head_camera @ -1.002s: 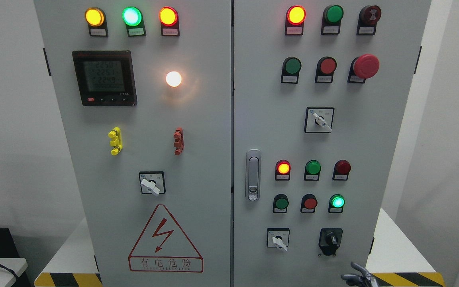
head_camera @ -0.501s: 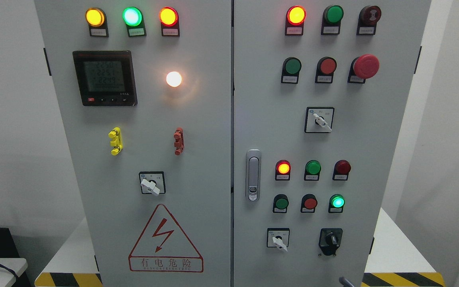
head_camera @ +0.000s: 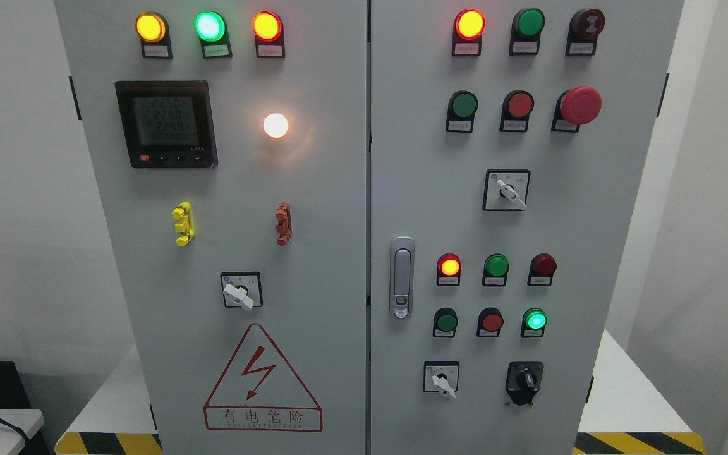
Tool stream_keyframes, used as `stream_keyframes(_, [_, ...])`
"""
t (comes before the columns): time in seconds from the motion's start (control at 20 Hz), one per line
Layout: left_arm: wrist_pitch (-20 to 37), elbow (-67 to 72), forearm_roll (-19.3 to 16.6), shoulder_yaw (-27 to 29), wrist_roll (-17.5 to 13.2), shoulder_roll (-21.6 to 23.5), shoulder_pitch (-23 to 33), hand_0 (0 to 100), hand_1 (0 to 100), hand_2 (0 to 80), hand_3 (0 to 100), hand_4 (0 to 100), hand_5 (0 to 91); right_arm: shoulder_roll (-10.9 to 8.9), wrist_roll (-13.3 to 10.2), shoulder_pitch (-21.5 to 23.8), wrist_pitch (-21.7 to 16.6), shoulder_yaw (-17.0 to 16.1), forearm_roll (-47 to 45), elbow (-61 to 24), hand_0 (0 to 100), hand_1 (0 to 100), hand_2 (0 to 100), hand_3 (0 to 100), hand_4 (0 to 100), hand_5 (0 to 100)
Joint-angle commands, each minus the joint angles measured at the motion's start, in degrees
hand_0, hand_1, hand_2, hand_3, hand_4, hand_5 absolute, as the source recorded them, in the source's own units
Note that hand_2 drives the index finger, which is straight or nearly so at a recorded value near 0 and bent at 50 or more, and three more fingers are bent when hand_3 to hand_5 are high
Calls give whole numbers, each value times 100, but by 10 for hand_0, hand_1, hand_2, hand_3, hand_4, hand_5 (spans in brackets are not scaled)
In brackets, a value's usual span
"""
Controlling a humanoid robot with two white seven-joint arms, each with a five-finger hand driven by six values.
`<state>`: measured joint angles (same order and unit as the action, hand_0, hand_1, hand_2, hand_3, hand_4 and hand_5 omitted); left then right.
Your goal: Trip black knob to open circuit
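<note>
The black knob sits on the grey cabinet's right door, at the lower right, with its handle standing roughly upright. A lit green lamp glows just above it, and a white selector switch lies to its left. Neither of my hands shows anywhere in the head view.
The right door carries rows of push buttons and lamps, a red mushroom stop button and a silver latch handle. The left door holds a meter, lit lamps and a warning triangle. Yellow-black tape marks the platform edge.
My right hand, seen at the bottom edge below the black knob a second ago, has dropped downward out of view. The knob and lamps look the same.
</note>
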<state>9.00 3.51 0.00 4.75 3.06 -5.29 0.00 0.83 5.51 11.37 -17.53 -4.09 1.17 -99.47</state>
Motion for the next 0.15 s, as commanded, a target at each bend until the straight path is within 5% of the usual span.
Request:
stream_keyframes(0.0, [-3,0,-185,0,2,2,-44,120,389,0,0,0,0,-320,179,251,31,-57,-626,-415,0,0,0,19,70,155])
stream_keyframes(0.1, [-3,0,-185,0,2,-7,-44,120,389,0,0,0,0,-373,179,251,31,-127,-626,-415,0,0,0,18,70,156])
